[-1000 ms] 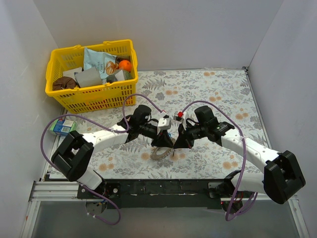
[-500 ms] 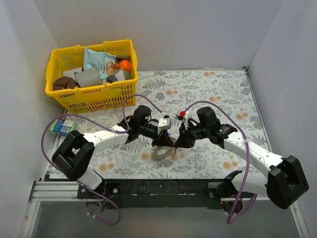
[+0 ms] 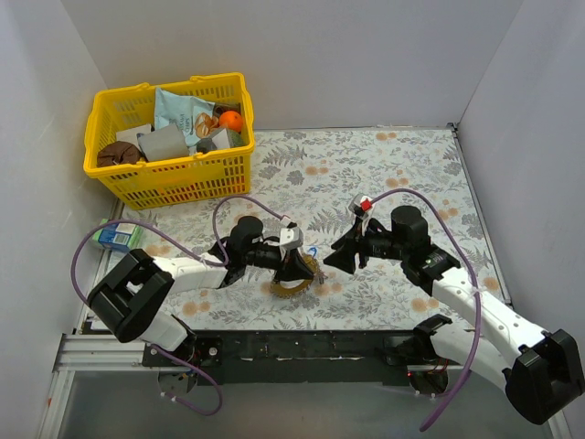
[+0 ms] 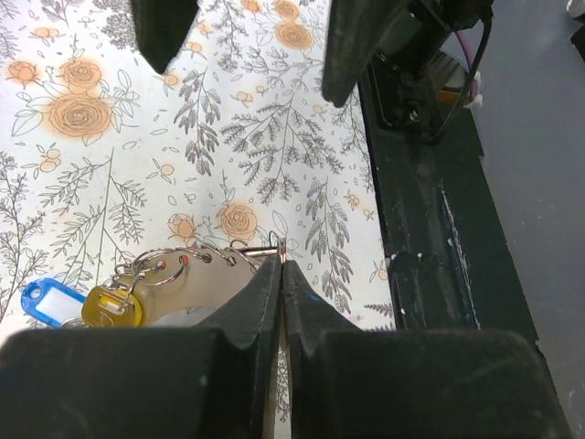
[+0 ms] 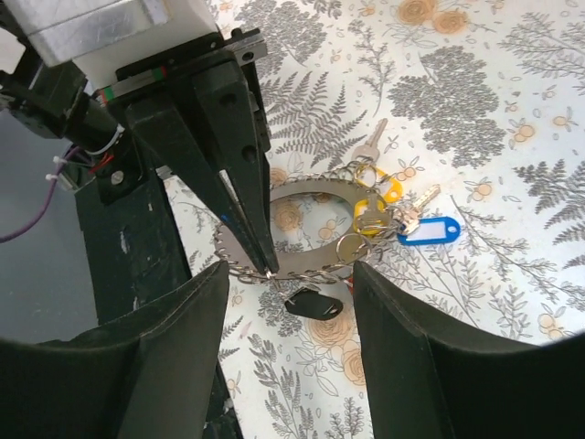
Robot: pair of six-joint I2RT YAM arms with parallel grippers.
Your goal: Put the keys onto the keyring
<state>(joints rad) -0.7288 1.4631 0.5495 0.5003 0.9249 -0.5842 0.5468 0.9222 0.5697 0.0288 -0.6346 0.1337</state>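
The keyring [image 5: 311, 261], a flat silver ring fringed with small loops, is held up above the flowered cloth, also seen from above [image 3: 294, 284]. My left gripper [image 3: 296, 268] is shut, its tips [image 4: 281, 252] pinching the keyring's fringed edge. Keys cluster at the ring: a yellow-headed key [image 5: 370, 203], a blue tag [image 5: 430, 229], a bare silver key [image 5: 371, 144] and a dark-headed key [image 5: 313, 302] touching the near rim. My right gripper [image 5: 291, 274] stands open and holds nothing. It hangs above the dark key and sits to the right of the ring [image 3: 340, 257].
A yellow basket [image 3: 169, 178] full of groceries stands at the back left. A small blue-green carton [image 3: 116, 236] lies by the left wall. The black base rail [image 3: 302, 346] runs along the near edge. White walls close in on three sides.
My right gripper has opened and drawn back to the right. The left gripper closed on the keyring's edge, and its arm shifted slightly left and nearer with it.
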